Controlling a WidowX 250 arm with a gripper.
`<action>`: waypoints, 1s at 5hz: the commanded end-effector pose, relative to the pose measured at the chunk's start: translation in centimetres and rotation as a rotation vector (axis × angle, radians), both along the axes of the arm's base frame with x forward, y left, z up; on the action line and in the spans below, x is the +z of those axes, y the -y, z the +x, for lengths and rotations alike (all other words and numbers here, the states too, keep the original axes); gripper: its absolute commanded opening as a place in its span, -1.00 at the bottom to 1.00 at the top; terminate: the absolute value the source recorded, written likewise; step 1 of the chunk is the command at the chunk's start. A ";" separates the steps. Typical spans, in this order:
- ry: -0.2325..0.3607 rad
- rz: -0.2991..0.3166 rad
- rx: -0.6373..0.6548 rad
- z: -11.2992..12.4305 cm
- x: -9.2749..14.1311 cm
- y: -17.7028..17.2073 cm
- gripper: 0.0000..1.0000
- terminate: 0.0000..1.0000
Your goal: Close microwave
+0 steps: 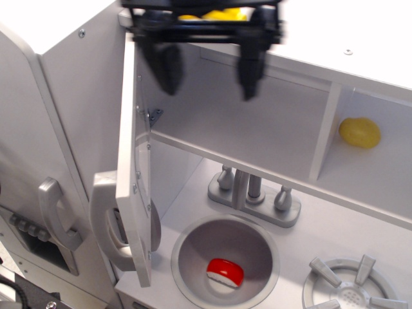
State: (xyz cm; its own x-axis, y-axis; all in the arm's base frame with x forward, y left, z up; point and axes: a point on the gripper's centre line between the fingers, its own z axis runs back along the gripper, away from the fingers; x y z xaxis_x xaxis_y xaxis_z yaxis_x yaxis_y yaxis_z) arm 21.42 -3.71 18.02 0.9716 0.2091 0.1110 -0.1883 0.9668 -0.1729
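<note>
My gripper point(207, 69): fingers spread apart, empty, hung before the upper compartment.
Microwave point(251, 122): upper left of kitchen; door point(134, 161) stood wide open, edge-on.
Sink point(225, 238): held a red item point(225, 271).

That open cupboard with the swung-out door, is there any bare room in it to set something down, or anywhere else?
The microwave looks bare inside, bordered by its open door and a divider. The gripper, jaws spread, crowds its top opening. The right cubby holds a yellow ball with space beside it. The sink holds a red item; faucet and burner crowd the counter.
</note>
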 end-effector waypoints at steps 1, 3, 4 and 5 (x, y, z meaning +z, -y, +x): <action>0.016 0.028 0.030 -1.5 -1.7 -4.3 1.00 -1.00; -0.005 0.084 0.060 -1.9 -3.4 -5.3 1.00 -1.00; -0.019 0.075 0.076 -1.8 -4.5 -4.4 1.00 -1.00; -0.019 0.049 0.090 -1.3 -5.2 -3.2 1.00 -1.00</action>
State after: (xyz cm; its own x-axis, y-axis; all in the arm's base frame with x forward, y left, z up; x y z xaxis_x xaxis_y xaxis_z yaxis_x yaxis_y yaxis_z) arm 20.18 -0.97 12.45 0.9519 0.2947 0.0839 -0.2836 0.9511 -0.1225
